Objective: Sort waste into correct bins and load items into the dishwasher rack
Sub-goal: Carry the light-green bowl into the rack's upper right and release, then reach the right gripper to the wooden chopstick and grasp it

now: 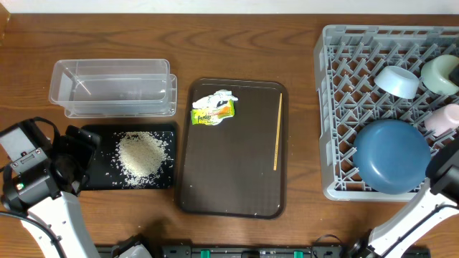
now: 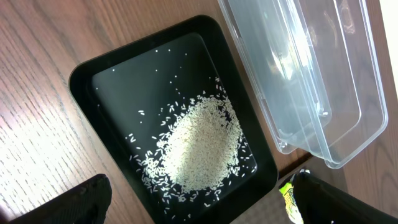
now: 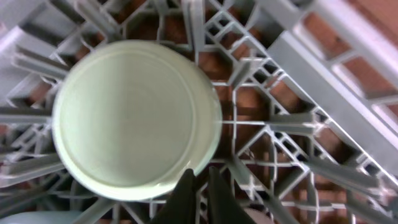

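The rice (image 1: 141, 154) lies heaped in the black tray (image 1: 93, 179), also in the left wrist view (image 2: 202, 143). The clear tub (image 1: 111, 87) stands behind it. The crumpled wrapper (image 1: 213, 107) lies on the dark brown serving tray. The grey rack (image 1: 337, 107) holds the blue plate (image 1: 391, 154), light blue bowl (image 1: 398, 81), mint green bowl (image 1: 440, 73) and pink cup (image 1: 445, 118). My left gripper (image 2: 202, 205) is open wide and empty above the black tray's near end. My right gripper (image 3: 200, 186) is shut and empty over the rack, beside the mint bowl (image 3: 134, 118).
The dark brown serving tray (image 1: 233, 172) sits mid-table with a single wooden chopstick (image 1: 277, 130) along its right side. The clear tub (image 2: 311, 68) lies close beside the black tray (image 2: 87, 81). The wrapper's edge (image 2: 287, 196) shows by my left gripper's right finger.
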### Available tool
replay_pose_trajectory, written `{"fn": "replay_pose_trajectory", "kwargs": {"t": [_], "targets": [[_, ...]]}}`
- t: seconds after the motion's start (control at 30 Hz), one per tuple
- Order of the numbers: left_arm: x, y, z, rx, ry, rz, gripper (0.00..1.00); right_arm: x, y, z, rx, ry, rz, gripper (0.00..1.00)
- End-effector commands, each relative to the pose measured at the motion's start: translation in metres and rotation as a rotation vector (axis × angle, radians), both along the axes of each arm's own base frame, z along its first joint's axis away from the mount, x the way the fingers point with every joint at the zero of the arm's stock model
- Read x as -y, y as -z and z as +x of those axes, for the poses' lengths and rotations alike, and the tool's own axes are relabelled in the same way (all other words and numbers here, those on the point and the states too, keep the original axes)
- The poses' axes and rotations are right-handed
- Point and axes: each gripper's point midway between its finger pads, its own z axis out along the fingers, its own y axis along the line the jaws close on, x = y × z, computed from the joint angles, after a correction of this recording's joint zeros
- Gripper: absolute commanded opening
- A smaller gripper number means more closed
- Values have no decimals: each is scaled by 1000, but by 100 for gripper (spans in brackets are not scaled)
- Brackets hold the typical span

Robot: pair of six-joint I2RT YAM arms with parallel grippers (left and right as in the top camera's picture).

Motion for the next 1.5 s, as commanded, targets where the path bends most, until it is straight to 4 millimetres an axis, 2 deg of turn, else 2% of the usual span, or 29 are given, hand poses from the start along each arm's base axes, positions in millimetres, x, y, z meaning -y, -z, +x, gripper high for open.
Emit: {"fn": "replay_pose_trajectory", "kwargs": {"t": [0.0, 0.03, 0.1, 0.2, 0.23, 0.3, 0.37, 0.4, 0.47, 0.53, 0.67, 0.77, 0.83, 0.9, 1.0, 1.07, 1.23, 1.33, 1.47], "targets": [[-5, -7, 1, 12, -11, 21, 95, -26, -94, 7, 239, -44, 36, 13], [-5, -7, 1, 11, -11, 21, 96, -44, -118, 12, 319, -112, 80, 24], [-4, -7, 1, 11, -11, 20, 96, -76, -158, 16, 445, -235, 152, 66], [-5, -7, 1, 12, -11, 21, 95, -138, -224, 24, 666, -512, 266, 82], [-4, -7, 1, 12, -11, 20, 95, -162, -244, 24, 726, -614, 298, 90], [-5, -7, 1, 11, -11, 21, 95, -199, -265, 23, 775, -730, 325, 99], [-5, -7, 1, 11, -11, 21, 95, -232, -268, 26, 755, -765, 348, 99], [-4, -7, 1, 11, -11, 20, 95, -249, -264, 27, 729, -775, 360, 99], [-5, -7, 1, 12, -11, 21, 96, -283, -242, 30, 625, -762, 372, 95], [-5, -7, 1, 11, -11, 21, 96, -314, -209, 28, 468, -719, 338, 89], [-5, -7, 1, 11, -11, 21, 96, -361, -156, 8, 186, -692, 186, 91], [-5, -7, 1, 11, -11, 21, 95, -387, -126, -14, 14, -664, 79, 95], [-5, -7, 1, 11, -11, 21, 95, -403, -106, -27, -87, -663, 31, 95], [-4, -7, 1, 11, -11, 20, 96, -424, -88, -35, -152, -712, 40, 93], [-4, -7, 1, 12, -11, 20, 96, -453, -56, -42, -236, -775, 87, 82], [-5, -7, 1, 11, -11, 21, 95, -466, -35, -47, -291, -780, 128, 73], [-5, -7, 1, 11, -11, 21, 96, -500, 12, -62, -419, -834, 240, 64], [-5, -7, 1, 11, -11, 21, 95, -508, 36, -68, -487, -824, 242, 57], [-4, -7, 1, 12, -11, 20, 95, -507, 56, -75, -556, -799, 237, 49]]}}
